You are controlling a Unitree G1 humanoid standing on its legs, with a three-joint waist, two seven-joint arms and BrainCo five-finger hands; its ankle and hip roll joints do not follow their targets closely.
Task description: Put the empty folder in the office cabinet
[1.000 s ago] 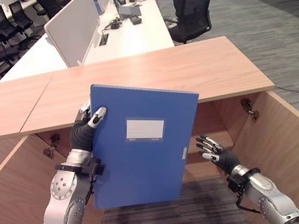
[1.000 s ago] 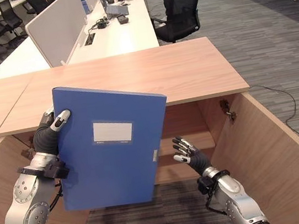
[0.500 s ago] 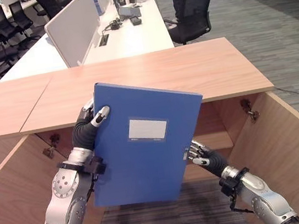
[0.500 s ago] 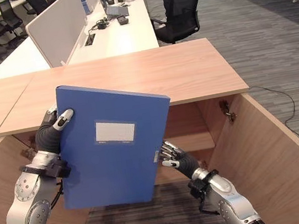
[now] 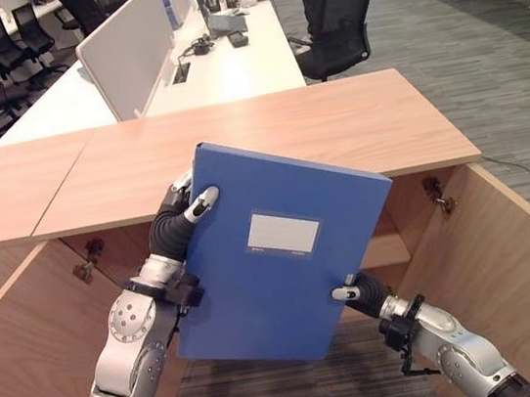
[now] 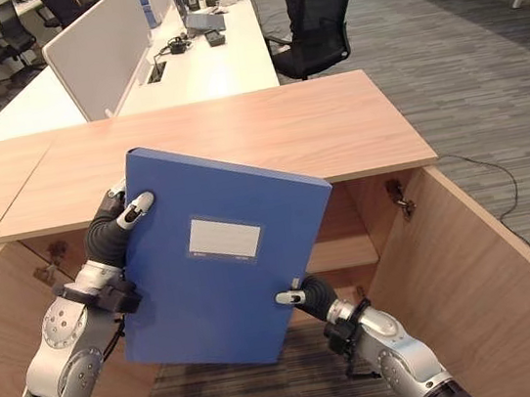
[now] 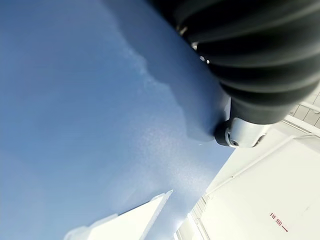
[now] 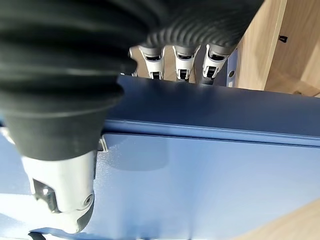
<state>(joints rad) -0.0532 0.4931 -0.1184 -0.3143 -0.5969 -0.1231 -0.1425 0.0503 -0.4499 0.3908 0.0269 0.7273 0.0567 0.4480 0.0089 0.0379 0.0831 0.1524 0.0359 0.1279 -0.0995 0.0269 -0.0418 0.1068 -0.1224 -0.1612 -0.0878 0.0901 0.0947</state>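
left hand (image 5: 181, 217) clamps, and right hand (image 5: 355, 293) is open around, the blue folder (image 5: 277, 246) (fingers behind it).

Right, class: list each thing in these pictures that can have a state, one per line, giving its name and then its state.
blue folder: closed, tilted, held in the air in front of the open cabinet.
left hand: shut on the blue folder's upper left edge.
right hand: open around the blue folder's lower right edge.
cabinet doors: swung open on both sides.
cabinet shelf: bare where it shows.
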